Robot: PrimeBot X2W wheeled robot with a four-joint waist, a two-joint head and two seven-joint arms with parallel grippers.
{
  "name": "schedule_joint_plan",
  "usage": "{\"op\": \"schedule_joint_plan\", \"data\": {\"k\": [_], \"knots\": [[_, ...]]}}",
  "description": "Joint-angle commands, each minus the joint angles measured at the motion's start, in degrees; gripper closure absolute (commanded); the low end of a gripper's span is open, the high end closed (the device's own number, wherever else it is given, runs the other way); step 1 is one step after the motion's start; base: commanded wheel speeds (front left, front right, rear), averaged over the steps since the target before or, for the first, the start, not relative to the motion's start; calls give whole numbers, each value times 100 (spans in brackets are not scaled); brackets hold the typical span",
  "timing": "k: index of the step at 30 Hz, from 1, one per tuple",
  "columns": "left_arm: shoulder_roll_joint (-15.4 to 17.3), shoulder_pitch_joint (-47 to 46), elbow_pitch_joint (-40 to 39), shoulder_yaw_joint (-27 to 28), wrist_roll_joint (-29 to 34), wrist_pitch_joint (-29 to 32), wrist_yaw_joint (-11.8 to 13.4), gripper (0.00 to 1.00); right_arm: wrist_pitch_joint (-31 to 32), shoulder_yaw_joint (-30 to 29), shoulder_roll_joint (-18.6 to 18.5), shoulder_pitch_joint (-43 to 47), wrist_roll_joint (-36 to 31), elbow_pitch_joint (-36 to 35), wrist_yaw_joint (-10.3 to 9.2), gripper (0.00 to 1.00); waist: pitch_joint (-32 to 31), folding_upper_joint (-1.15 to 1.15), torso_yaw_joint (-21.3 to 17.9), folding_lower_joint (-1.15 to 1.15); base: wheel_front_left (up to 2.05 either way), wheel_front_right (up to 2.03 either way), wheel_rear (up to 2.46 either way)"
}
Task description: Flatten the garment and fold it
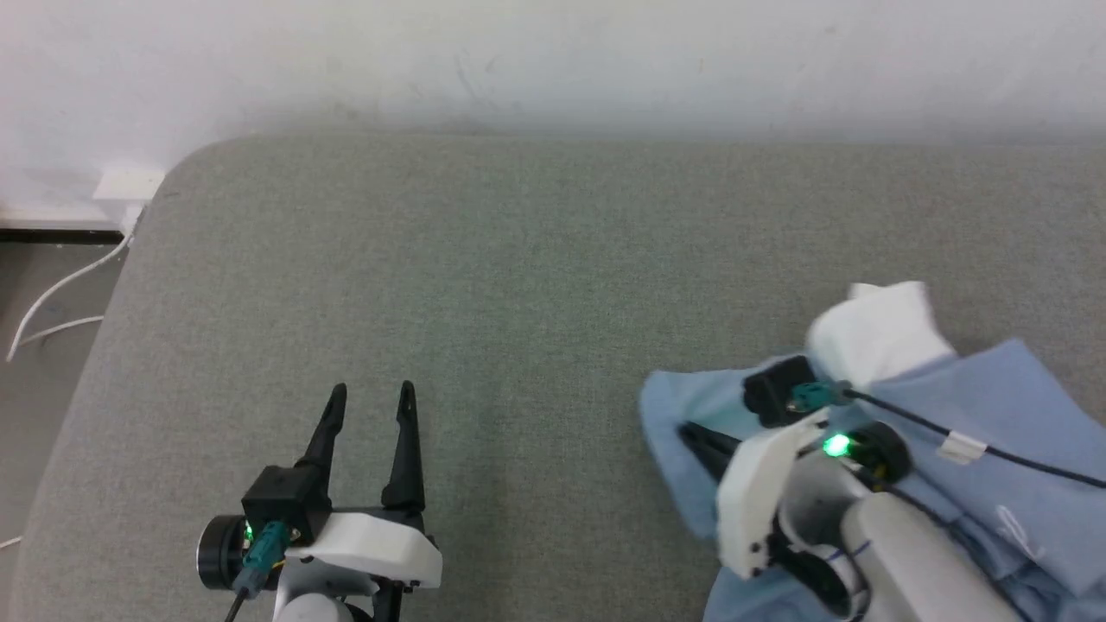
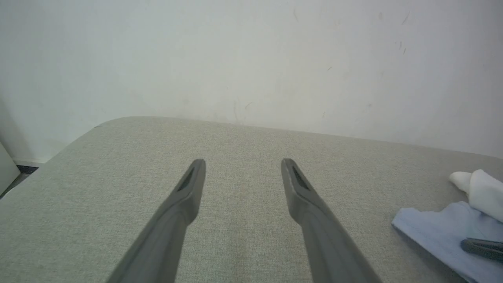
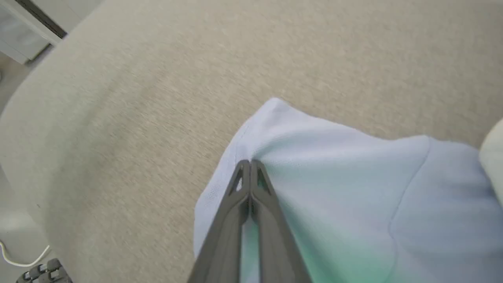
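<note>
I see the light blue shirt (image 1: 994, 397) lying bunched at the right side of the grey padded surface (image 1: 518, 276), towards the near edge. Its white collar (image 1: 877, 333) is heaped up at the far end of the pile. The small white logo (image 1: 1013, 525) faces up beside my right forearm.

My right gripper (image 1: 687, 429) lies low over the left part of the shirt, pointing to the left. In the right wrist view its two dark fingers (image 3: 235, 212) are pressed together. They pinch a puckered bit of blue cloth just inside the shirt's rounded edge. The cloth rises slightly towards the tips there, and a seam curves across the fabric to the right.

My left gripper (image 1: 371, 389) is well apart from the shirt at the lower left, above bare padding. Its fingers are spread wide with nothing between them. They point towards the white wall (image 1: 553, 60) behind the surface. In the left wrist view the shirt's corner and collar show far off to the right.

A white cable (image 1: 52, 302) trails on the floor past the left edge.
</note>
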Motion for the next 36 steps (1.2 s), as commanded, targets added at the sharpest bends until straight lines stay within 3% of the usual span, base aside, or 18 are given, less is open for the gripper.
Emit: {"op": "schedule_joint_plan", "data": {"k": [1,7,8,9,15,21,28,36], "knots": [[-7,-71,0,-6,-22,-28,10,0,-165,134,70,-96,48,-127,2,100,-19,0,-16,-1,0,0,0],[-7,-73,-5,-19,-13,-28,3,0,-285,914,107,132,236,-42,2,96,11,0,-57,-1,0,0,0],[-7,-80,0,-25,-15,-28,1,0,-307,978,93,164,233,44,2,42,18,0,-56,-1,0,0,0],[-7,-85,6,-30,-20,-28,0,0,-391,997,105,200,261,98,2,0,26,0,-56,-1,0,0,0],[-7,-61,55,-2,-23,-28,11,0,-1732,754,83,374,127,-222,2,0,12,0,-114,-1,0,0,0],[9,-9,188,10,18,-28,-13,0,-2875,-78,52,826,-301,-870,2,0,-104,0,-245,-1,0,0,0],[63,-241,611,-362,247,239,-152,0,-3081,-1555,297,1521,-993,-1547,2,0,-220,0,-344,-1,0,0,0],[64,-1016,1387,-1217,415,1514,-756,0,-2707,-2317,524,2016,-1357,-2363,2,0,-191,0,-544,-1,0,0,0]]}}
